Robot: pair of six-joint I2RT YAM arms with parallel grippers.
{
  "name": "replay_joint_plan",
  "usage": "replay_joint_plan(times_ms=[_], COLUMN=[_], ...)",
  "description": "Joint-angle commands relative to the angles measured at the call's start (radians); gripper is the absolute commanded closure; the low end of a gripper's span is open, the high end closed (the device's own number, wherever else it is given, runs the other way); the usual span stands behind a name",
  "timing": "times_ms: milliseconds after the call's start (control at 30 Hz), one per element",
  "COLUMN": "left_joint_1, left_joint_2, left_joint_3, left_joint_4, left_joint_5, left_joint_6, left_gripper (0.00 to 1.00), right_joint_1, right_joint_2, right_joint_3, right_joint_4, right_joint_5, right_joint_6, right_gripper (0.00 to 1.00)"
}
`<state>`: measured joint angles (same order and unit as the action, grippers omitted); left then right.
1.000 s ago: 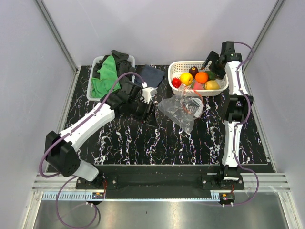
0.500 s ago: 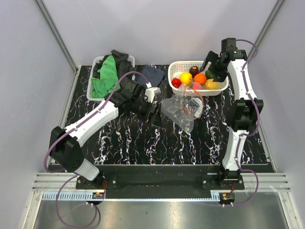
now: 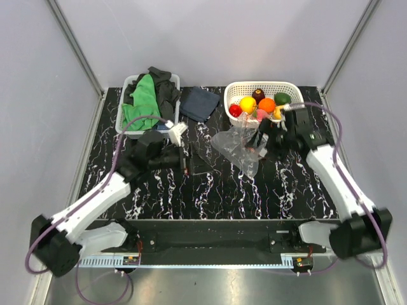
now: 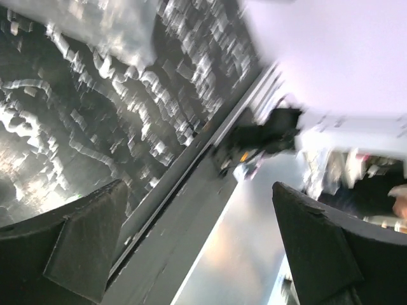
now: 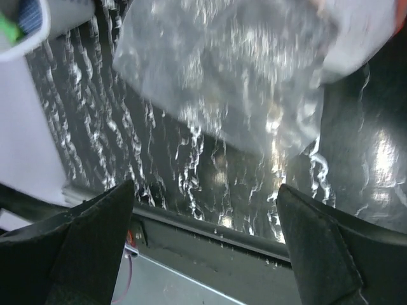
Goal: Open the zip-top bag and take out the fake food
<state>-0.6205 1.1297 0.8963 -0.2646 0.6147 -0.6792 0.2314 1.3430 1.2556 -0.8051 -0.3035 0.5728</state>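
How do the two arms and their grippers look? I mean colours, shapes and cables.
The left arm and the right arm both have white shells with black joints. A thin purple cable loops along each. The left gripper and the right gripper are black. Their fingers are dark, matte wedges.

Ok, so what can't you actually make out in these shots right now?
Top view: whether the zip-top bag is unzipped or empty; glare, and the right gripper covers its right edge.
Right wrist view: bag contents; blurred.
Left wrist view: everything smeared by motion blur.
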Motion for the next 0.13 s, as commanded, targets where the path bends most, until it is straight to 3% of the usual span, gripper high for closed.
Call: replay_joint_plan(times_ms=[0,100], left_joint_1=[-0.007,-0.010], left_joint_2=[-0.206,-0.352], left_joint_3=[-0.158,-0.282], left_joint_4=[0.336,0.482], left_joint_5=[-0.119,-0.168], left_joint_6=[-0.256,-0.342], left_gripper=[0.01,0.01], right_joint_1=[0.016,0.016], right_joint_2=[-0.284,-0.480], right_joint_3=[-0.267,-0.375], right_joint_4=[0.176,0.236], right_joint_5=[-0.112,-0.157], right_joint_6=[0.116,0.137], right_gripper=[0.01,0.00])
